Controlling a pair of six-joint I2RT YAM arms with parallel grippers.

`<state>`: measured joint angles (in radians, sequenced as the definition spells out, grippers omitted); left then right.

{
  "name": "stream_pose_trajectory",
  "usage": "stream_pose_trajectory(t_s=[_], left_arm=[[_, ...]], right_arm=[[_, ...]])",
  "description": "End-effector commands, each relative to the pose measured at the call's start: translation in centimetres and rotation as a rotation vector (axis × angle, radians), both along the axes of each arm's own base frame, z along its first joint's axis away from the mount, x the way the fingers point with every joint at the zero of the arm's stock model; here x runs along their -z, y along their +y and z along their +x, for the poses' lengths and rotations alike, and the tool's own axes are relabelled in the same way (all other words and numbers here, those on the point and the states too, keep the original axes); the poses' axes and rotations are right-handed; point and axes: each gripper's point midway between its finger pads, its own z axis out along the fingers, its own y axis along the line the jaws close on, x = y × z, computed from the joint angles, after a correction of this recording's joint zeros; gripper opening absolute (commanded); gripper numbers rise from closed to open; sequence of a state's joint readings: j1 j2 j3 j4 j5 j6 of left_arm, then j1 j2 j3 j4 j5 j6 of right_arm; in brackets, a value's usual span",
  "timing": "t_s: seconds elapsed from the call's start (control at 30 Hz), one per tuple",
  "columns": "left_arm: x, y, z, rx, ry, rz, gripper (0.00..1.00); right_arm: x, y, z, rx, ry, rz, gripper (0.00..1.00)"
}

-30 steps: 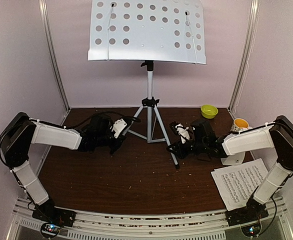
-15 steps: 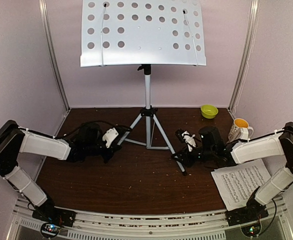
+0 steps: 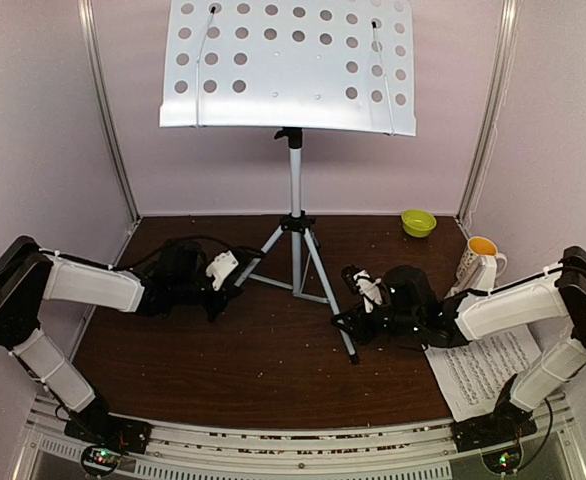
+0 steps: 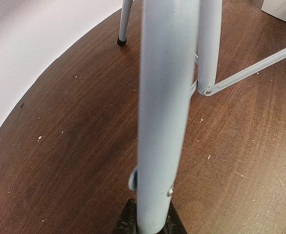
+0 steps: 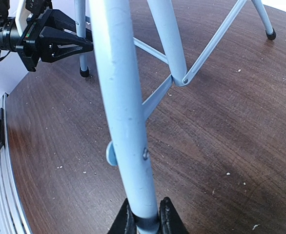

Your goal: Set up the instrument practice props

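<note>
The silver tripod music stand (image 3: 295, 180) stands upright at the back middle, its white perforated desk (image 3: 288, 65) on top. My left gripper (image 3: 235, 276) is shut on the stand's left leg (image 4: 162, 112); its jaws clasp the tube at the bottom of the left wrist view (image 4: 150, 226). My right gripper (image 3: 346, 320) is shut on the front right leg (image 5: 126, 107), near the foot (image 5: 146, 224). The left gripper also shows in the right wrist view (image 5: 52, 41). The sheet-music pages (image 3: 493, 370) lie flat at the near right. The metronome is hidden.
A yellow-green bowl (image 3: 418, 222) sits at the back right. A white mug with an orange inside (image 3: 480, 258) stands by the right wall, behind my right forearm. Pale walls close in the dark wooden table (image 3: 253, 360) on three sides.
Both grippers kept hold of the legs as the stand came nearer. In the last half second the right gripper shifted left and the desk swung slightly right.
</note>
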<state>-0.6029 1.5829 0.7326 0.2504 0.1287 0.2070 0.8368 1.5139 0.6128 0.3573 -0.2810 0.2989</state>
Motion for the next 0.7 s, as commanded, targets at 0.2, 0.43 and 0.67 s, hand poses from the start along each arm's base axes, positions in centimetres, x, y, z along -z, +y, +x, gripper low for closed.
stream_pose_trajectory(t_s=[0.2,0.43,0.67], left_arm=[[-1.7,2.5,3.8,-0.207,-0.034,-0.038,0.02],[-2.3,0.7,6.1,-0.175,-0.068,-0.035,0.0],[-2.8,-1.1,7.3,-0.134,-0.071,-0.077,0.0]], right_arm=[[3.9,0.1,-1.3,0.064,0.184,-0.081,0.0],[3.6,1.2,0.9,0.088,0.15,-0.107,0.0],[3.4,1.5,-0.8,0.065,0.154,-0.093,0.0]])
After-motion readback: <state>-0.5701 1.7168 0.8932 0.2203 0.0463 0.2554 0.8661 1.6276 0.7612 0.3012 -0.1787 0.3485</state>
